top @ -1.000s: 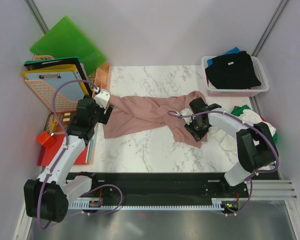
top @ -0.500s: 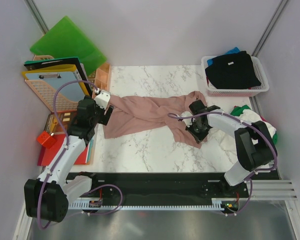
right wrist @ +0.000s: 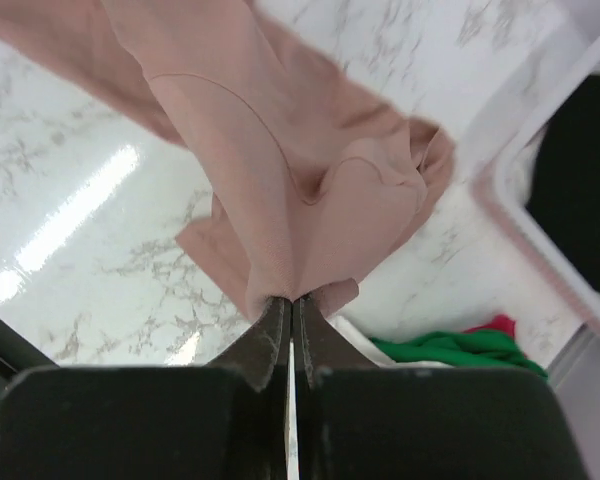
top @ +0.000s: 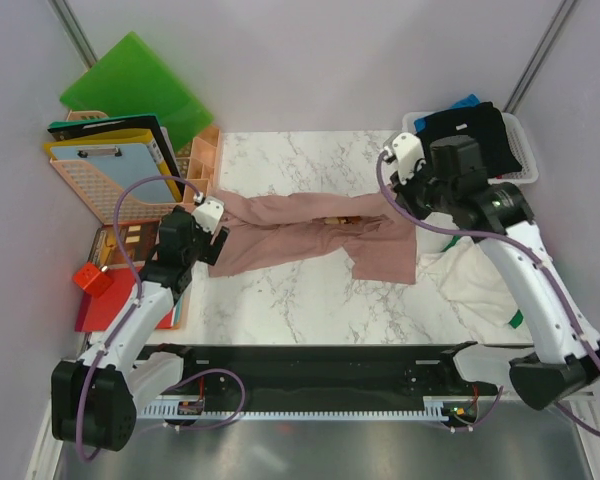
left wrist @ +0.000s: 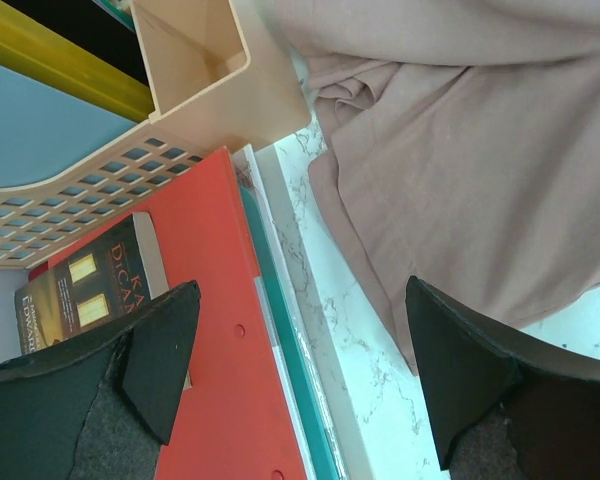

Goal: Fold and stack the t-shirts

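Right gripper [right wrist: 290, 303] clenched on a bunched fold of the pink shirt [top: 290, 225] | left gripper [left wrist: 302, 292] spread wide, holding nothing, above the shirt's left edge and a red folder [left wrist: 215, 340] | we see the shirt dusty pink, wrinkled, stretched lengthwise across the marble table [top: 300, 300], right end gathered up into the pinch

The right tool [right wrist: 290, 322] has its two fingers pressed together on a fold of the pink shirt [right wrist: 280, 140]. The shirt hangs from them over the marble table [right wrist: 60, 210]. At the table's edge stands a white basket [right wrist: 510, 215] with black cloth [right wrist: 580, 180] inside, and green cloth [right wrist: 450, 350] lies near the tool.
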You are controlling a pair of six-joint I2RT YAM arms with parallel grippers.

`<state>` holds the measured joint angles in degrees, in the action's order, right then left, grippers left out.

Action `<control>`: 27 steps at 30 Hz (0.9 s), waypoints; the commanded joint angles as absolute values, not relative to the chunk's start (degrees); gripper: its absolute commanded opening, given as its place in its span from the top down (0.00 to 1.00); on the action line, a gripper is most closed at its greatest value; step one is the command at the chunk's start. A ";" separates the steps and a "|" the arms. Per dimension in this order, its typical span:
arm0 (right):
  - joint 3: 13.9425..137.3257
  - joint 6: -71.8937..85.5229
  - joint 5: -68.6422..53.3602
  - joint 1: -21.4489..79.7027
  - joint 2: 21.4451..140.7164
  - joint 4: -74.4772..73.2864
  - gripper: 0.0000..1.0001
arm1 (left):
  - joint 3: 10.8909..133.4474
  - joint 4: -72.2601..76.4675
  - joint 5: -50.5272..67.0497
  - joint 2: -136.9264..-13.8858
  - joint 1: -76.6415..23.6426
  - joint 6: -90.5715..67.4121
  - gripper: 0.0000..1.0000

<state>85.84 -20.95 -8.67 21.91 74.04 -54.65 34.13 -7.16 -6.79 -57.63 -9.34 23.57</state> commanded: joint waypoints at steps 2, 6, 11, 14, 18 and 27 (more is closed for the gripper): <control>88.51 -17.93 -10.28 22.06 70.93 -59.15 1.00 | 33.66 -2.37 -5.19 -55.20 -9.14 24.34 0.10; 87.45 -17.23 -8.97 22.15 70.05 -56.70 1.00 | 32.35 -2.11 -5.10 -54.32 -9.14 25.75 0.10; 89.99 -16.17 -8.09 22.06 69.35 -55.11 1.00 | 30.94 -1.41 -6.15 -54.14 -9.14 26.10 0.10; 92.72 -15.47 -8.61 22.06 69.78 -55.81 1.00 | 30.59 -1.41 -5.54 -53.96 -9.14 25.93 0.10; 97.54 -15.12 -10.01 22.06 69.53 -58.96 1.00 | 30.32 -1.23 -5.19 -53.44 -9.14 26.19 0.10; 96.25 -13.89 -13.63 21.97 60.66 -66.09 1.00 | 27.69 1.49 -5.89 -50.80 -9.14 28.39 0.10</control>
